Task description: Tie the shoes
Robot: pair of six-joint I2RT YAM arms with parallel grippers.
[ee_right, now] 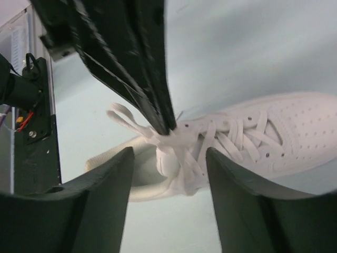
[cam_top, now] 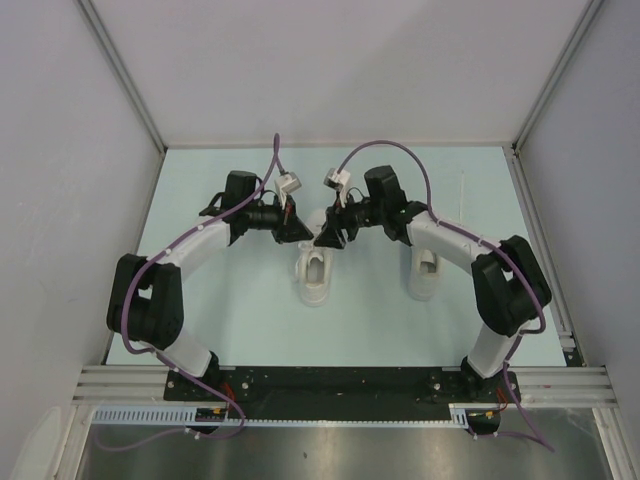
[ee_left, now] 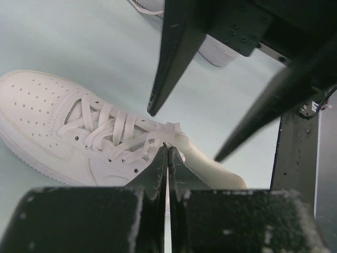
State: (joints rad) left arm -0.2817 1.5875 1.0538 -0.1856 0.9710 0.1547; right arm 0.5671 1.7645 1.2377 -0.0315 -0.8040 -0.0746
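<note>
Pinching lace [ee_left: 158, 138], left end effector [ee_left: 167, 153]; second shoe [cam_top: 424, 275] partly hidden.

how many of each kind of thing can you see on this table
white shoes: 2
robot arms: 2
total: 4

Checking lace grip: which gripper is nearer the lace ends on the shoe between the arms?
Left. Left gripper is on them, fingers shut on the lace at the shoe throat. Right gripper is open, fingers straddling that spot, no contact visible.
</note>
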